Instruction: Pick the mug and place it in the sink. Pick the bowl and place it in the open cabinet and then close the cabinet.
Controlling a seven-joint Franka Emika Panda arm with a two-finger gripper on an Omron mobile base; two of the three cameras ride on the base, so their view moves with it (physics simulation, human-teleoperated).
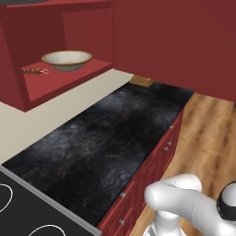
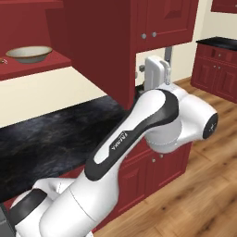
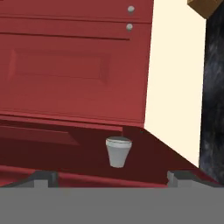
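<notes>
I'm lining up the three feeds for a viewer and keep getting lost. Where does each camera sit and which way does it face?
Left base view: behind the arm to its left, looking forward and down over the black counter at the bowl on the open cabinet shelf; the arm's white elbow shows at lower right.
Right base view: behind the arm to its right, facing the same counter; the arm crosses the frame.
Hand view: on the hand, facing a panelled red door and a small white cup; gripper jaws open.
Both base views share bowl, shelf and counter.

The white arm [image 2: 139, 134] bends upward at the elbow, its gripper [image 3: 109, 177] spread wide with nothing between the fingertips.
</notes>
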